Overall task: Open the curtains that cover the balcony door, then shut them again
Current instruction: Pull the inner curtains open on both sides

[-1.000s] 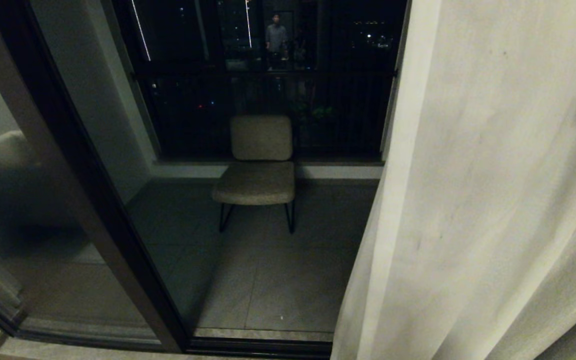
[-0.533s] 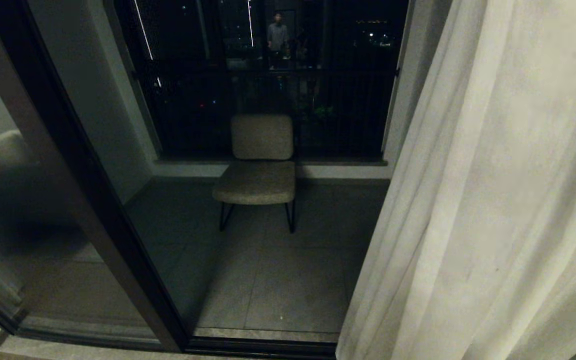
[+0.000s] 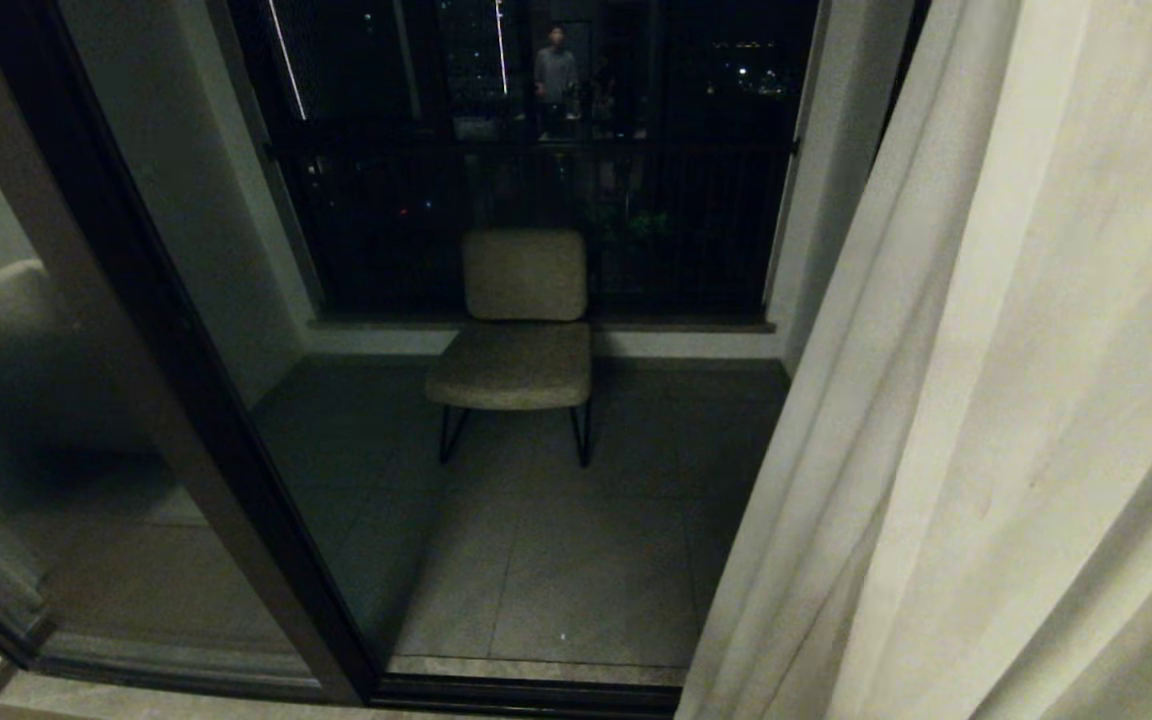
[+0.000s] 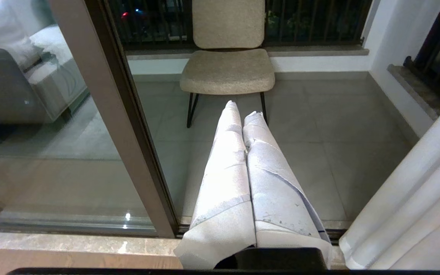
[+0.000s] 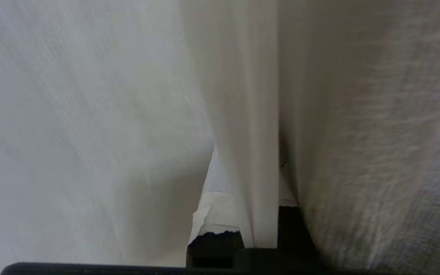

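Here the curtain (image 3: 1016, 400) hangs gathered at the right of the door (image 3: 166, 400), glass bare, chair (image 3: 521, 330) beyond. The right gripper (image 5: 254, 214) pinches a curtain fold; the left gripper (image 4: 245, 110) is pressed together, empty.

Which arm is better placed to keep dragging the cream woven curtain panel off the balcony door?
Right. The right tool is shut on a fold of the cream woven curtain panel. The left tool is shut and empty, pointing at the beige padded chair, apart from the fabric.
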